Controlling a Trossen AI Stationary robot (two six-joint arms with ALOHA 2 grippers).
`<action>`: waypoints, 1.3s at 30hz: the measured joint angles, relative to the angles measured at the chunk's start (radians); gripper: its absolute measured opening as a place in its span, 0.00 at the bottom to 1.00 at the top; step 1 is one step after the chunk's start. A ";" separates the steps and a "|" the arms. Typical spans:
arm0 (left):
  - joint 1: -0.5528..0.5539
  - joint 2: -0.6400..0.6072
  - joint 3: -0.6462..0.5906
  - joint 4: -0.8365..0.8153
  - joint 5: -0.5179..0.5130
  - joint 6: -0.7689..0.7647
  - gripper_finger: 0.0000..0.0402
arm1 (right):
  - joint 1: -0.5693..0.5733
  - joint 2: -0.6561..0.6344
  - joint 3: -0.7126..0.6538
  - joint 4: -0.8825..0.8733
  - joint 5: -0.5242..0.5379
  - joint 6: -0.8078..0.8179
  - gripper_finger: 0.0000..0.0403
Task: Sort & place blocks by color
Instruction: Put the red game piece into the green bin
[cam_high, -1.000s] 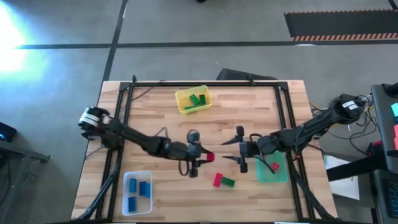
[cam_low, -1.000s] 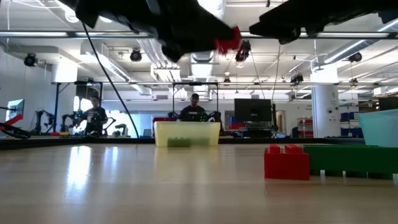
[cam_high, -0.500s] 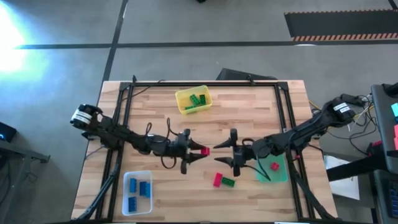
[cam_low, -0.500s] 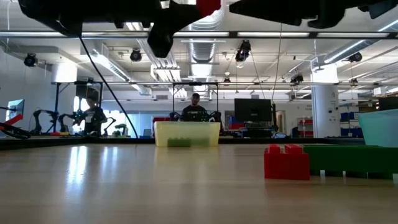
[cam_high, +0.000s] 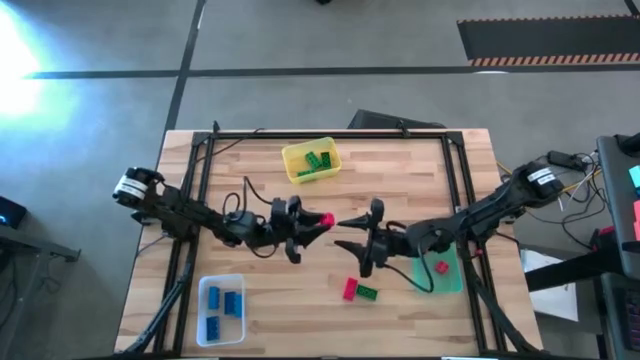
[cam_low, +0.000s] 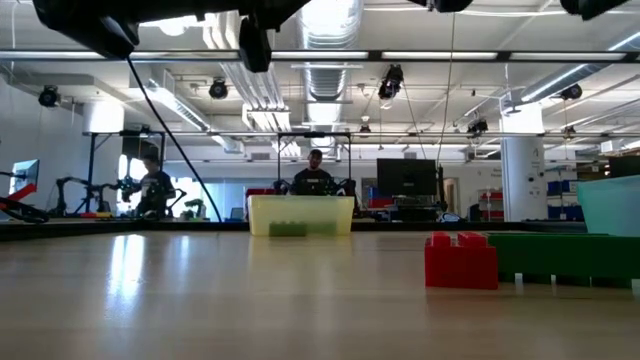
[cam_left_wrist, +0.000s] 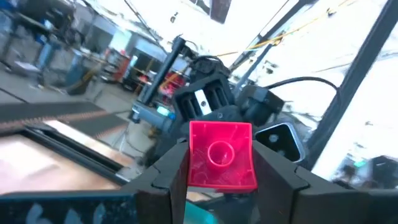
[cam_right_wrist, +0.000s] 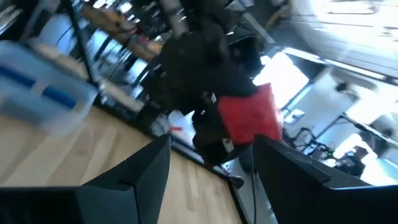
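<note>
My left gripper (cam_high: 320, 222) is raised above the table's middle, pointing right, and is shut on a red block (cam_high: 327, 219) (cam_left_wrist: 221, 155). My right gripper (cam_high: 345, 234) (cam_right_wrist: 208, 180) faces it from the right, open, a short gap from the block (cam_right_wrist: 252, 117). A red block (cam_high: 350, 290) (cam_low: 460, 262) and a green block (cam_high: 367, 293) (cam_low: 560, 258) lie flat on the table side by side, nearer the front edge. Green blocks lie in the yellow bin (cam_high: 310, 160), blue ones in the clear bin (cam_high: 222, 308), and one red block (cam_high: 440, 267) in the green bin (cam_high: 438, 275). My left gripper pinches the red block by two opposite side faces (cam_left_wrist: 194, 168) between its two fingers (cam_left_wrist: 165, 180). The fingers come level from the table's left. The block is lifted clear, its hollow underside turned toward the wrist camera.
The yellow bin (cam_low: 300, 215) stands near the far edge, the clear bin at the near left corner, the green bin (cam_low: 610, 205) at the right. A black frame runs along the table's sides. People sit in the room beyond the far edge.
My left gripper has risen with the red block and moved toward the far edge, tipping from slanting right and down to about level, still shut on it. My right gripper has moved left toward the left gripper and risen, out of the low view's top.
</note>
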 joint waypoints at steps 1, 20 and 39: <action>0.000 0.000 0.000 0.002 -0.008 0.024 0.30 | 0.000 0.017 -0.012 0.065 0.011 0.000 0.54; 0.006 -0.013 -0.003 0.017 -0.020 -0.086 0.34 | 0.061 0.083 -0.072 0.531 0.133 -0.406 0.51; 0.008 -0.013 -0.004 -0.004 -0.019 -0.078 0.35 | 0.026 0.079 -0.016 0.377 0.166 -0.303 0.51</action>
